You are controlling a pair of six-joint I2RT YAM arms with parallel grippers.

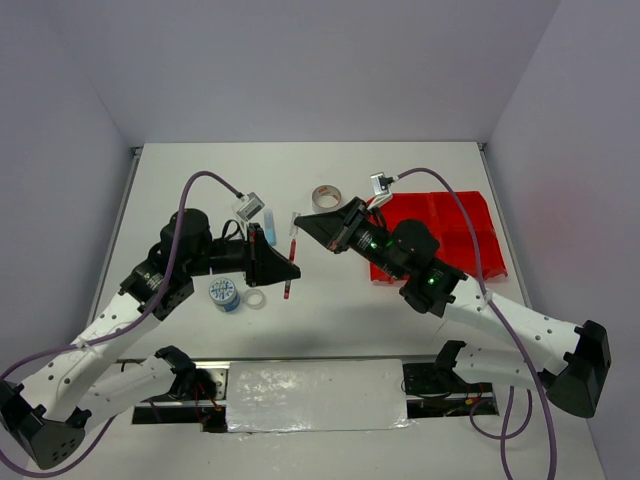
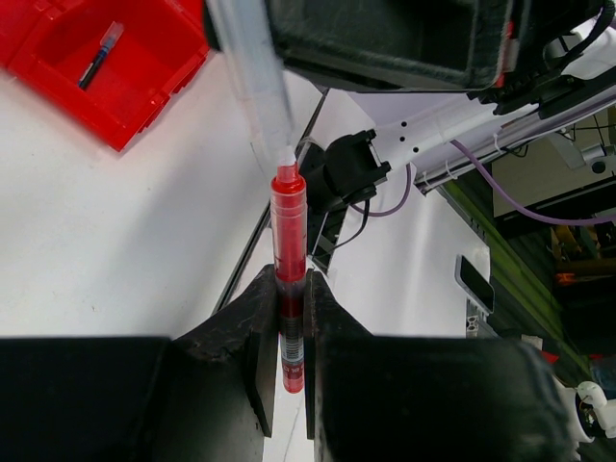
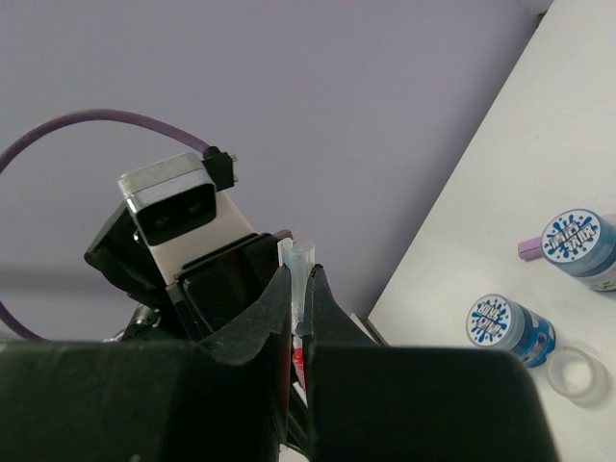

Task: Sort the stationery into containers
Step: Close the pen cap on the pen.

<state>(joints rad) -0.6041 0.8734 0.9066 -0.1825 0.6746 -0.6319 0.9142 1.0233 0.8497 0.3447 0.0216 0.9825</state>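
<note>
left gripper is clamped tight on the lower half of the red pen, one finger on each side of the barrel, and the pen lies crosswise to the fingers, sticking out on both sides of them. the right gripper is pinched shut on the clear cap at the pen's other end, so both grippers have the same pen between them, nose to nose. in the overhead view the pen runs roughly near-to-far at the middle of the table, and it looks lifted off the surface, though i can't be sure.

poses: the left arm comes in from the near-left corner, elbow folded, wrist turned so the fingers point right. the right arm stretches from the near-right corner up and left across the front of the red bin, fingers pointing left.

around them: a small blue jar with a patterned lid and the small clear tape ring sit just beside each other on the table, near the left gripper's near side. the grey tape roll lies further back, near the right gripper. a blue pen lies inside one compartment of the bin; can't tell which one.
</note>
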